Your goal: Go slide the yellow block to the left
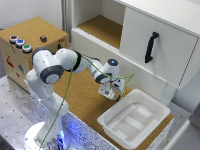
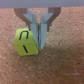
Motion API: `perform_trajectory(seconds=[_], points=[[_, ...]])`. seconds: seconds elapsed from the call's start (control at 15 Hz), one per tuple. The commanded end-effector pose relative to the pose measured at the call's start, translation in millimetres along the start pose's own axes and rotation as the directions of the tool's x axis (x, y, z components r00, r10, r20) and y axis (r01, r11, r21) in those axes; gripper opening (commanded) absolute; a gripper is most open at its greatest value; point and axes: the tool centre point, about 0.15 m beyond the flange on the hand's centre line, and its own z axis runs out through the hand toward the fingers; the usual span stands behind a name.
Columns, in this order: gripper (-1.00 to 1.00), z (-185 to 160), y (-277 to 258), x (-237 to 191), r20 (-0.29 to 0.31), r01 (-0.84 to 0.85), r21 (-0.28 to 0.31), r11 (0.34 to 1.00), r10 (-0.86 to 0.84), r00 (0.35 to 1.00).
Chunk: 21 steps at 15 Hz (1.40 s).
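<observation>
The yellow block is a small bright yellow cube with black marks, lying on the cork tabletop. In the wrist view my gripper has its two fingertips closed together, holding nothing, and they stand right beside the block, touching or nearly touching its side. In the exterior view the gripper is low over the cork surface, just by the white tray's far corner. I cannot make out the block in that view.
A white plastic tray sits on the cork table at the exterior view's right. Behind is a white cabinet with an open shelf and a door with a black handle. A wooden box with buttons stands at the left.
</observation>
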Motion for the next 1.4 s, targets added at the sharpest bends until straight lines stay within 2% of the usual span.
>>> perform_trajectory(seconds=[0.0,0.33,0.93,1.07,1.2,1.27,1.33], points=[[-1.00,30.1,-32.9,24.9,-0.010,0.027,0.082,0.996,-0.026,1.000],[-1.00,28.9,-75.8,37.1,0.011,0.065,0.109,0.992,-0.067,0.998],[-1.00,6.4,-124.8,51.9,0.052,0.168,0.113,0.979,-0.175,0.983],[-1.00,6.3,-136.3,51.3,0.046,0.194,0.121,0.974,-0.201,0.979],[-1.00,-1.5,-136.5,52.1,0.031,0.220,0.104,0.970,-0.224,0.974],[1.00,-6.4,-134.4,51.5,0.030,0.228,0.087,0.970,-0.231,0.972],[1.00,-10.7,-132.6,49.4,0.027,0.227,0.076,0.971,-0.230,0.973]])
